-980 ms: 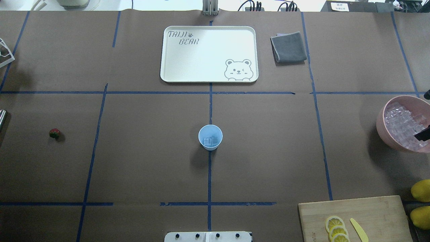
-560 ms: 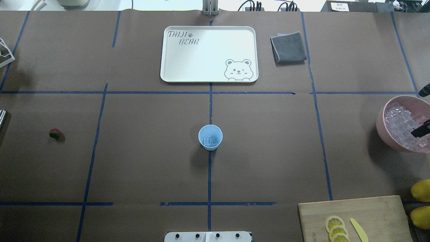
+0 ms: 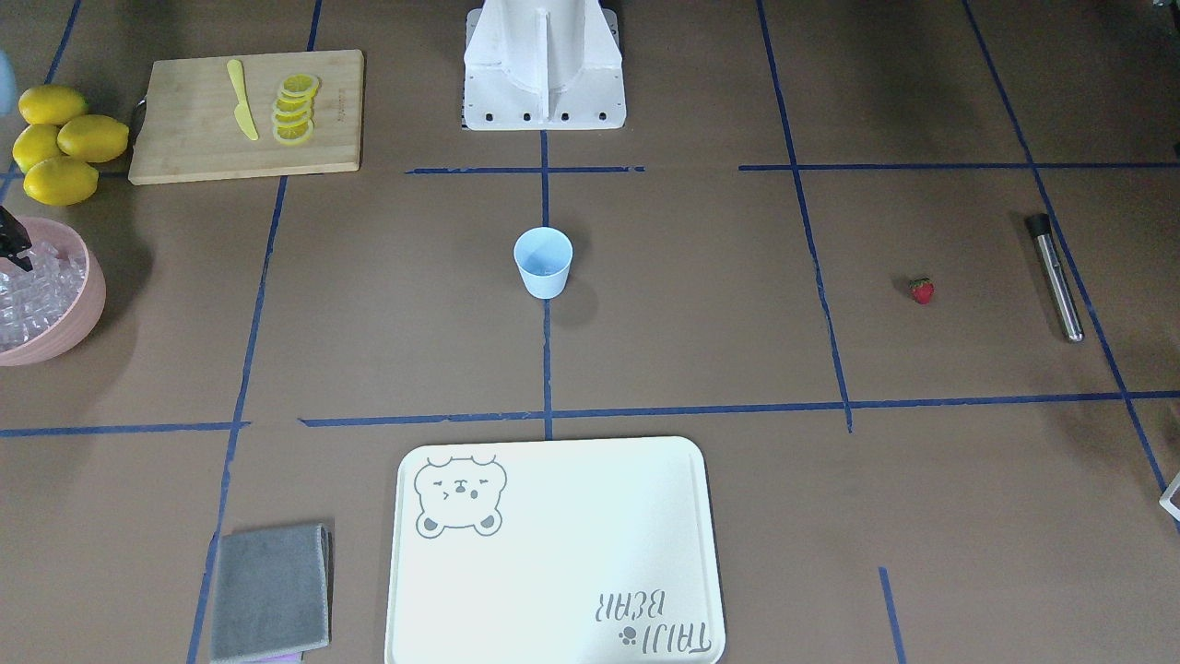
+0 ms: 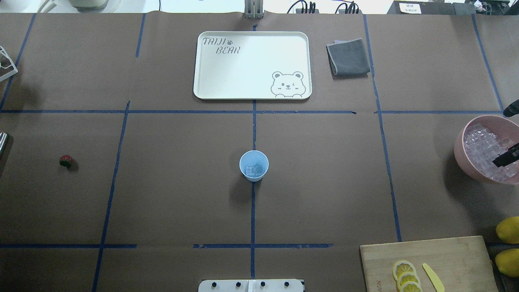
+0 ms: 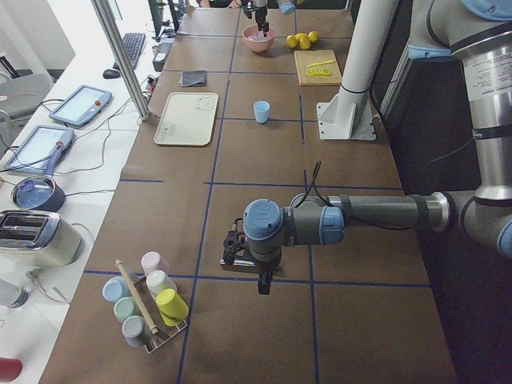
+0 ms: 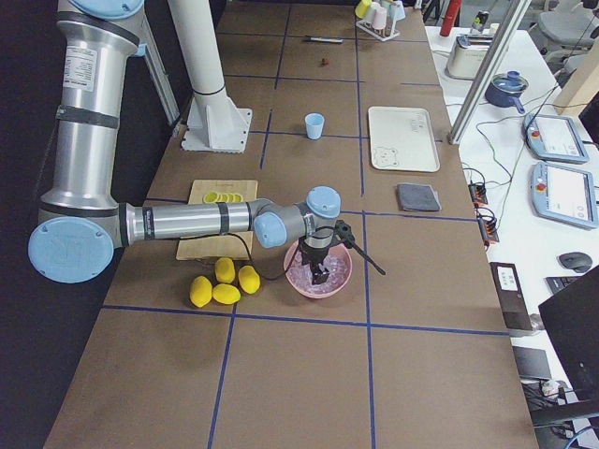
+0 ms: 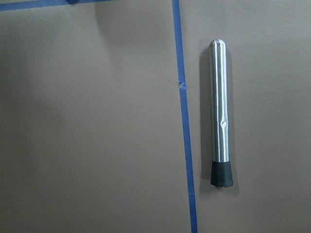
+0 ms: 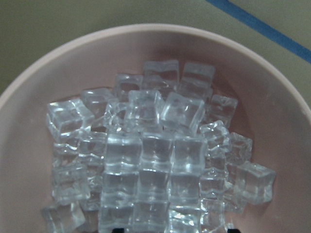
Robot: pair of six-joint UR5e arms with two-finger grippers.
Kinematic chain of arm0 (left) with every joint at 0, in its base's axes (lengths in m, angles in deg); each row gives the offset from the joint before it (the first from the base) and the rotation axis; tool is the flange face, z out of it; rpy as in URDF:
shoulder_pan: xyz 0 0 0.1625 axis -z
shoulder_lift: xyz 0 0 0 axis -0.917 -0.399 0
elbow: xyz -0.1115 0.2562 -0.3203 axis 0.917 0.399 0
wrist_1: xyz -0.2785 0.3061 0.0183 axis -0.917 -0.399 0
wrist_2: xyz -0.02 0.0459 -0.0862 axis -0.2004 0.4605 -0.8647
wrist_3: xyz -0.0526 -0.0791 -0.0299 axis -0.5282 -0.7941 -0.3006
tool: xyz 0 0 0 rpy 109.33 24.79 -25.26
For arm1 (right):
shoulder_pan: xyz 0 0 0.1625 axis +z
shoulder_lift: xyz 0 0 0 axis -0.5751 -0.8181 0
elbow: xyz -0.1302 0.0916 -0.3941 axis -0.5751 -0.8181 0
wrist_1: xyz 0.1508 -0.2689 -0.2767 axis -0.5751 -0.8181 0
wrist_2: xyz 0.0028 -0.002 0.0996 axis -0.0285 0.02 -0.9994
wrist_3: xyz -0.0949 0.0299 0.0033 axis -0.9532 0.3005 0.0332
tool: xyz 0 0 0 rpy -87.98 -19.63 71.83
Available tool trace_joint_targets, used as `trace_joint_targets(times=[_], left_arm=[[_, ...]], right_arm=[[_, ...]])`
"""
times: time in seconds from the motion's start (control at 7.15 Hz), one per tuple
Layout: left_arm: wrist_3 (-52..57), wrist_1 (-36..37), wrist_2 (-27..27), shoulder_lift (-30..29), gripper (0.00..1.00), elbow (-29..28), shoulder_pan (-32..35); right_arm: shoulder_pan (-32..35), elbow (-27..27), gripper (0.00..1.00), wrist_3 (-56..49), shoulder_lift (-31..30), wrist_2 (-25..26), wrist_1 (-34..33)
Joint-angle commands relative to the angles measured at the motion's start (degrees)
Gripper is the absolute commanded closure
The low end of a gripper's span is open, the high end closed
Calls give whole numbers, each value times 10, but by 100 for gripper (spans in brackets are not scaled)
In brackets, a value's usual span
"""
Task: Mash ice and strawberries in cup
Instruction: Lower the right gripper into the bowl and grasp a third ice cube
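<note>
The light-blue cup (image 4: 254, 165) stands upright at the table's middle with a few ice cubes (image 4: 254, 170) inside. The strawberry (image 4: 65, 161) lies alone at the far left, but on the right in the front view (image 3: 921, 290). My right gripper (image 6: 320, 271) hangs open just above the ice (image 8: 150, 160) piled in the pink bowl (image 4: 460, 150); only its fingertips show at the bottom edge of the right wrist view. My left gripper (image 5: 264, 280) hovers over a steel muddler (image 7: 218, 116) lying on the table. I cannot tell whether it is open or shut.
A cream tray (image 4: 252, 65) and a grey cloth (image 4: 348, 56) lie at the far side. A cutting board (image 4: 446, 259) with lemon slices and a yellow knife, plus whole lemons (image 4: 507, 229), are at the near right. A cup rack (image 5: 148, 308) stands beyond the left arm.
My right gripper has shifted slightly further over the pink bowl. The cup, the strawberry and the muddler have not moved.
</note>
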Motion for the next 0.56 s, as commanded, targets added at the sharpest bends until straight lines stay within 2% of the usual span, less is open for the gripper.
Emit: trace_joint_targets(times=[0.0, 0.14, 0.42], left_arm=[[1, -1, 0, 0, 0, 1, 0], [0, 0, -9, 0, 0, 1, 0], [0, 0, -12, 0, 0, 1, 0]], right_arm=[[0, 0, 37, 0, -3, -3, 0], [1, 0, 45, 0, -3, -3, -1], [1, -2, 71, -1, -3, -2, -2]])
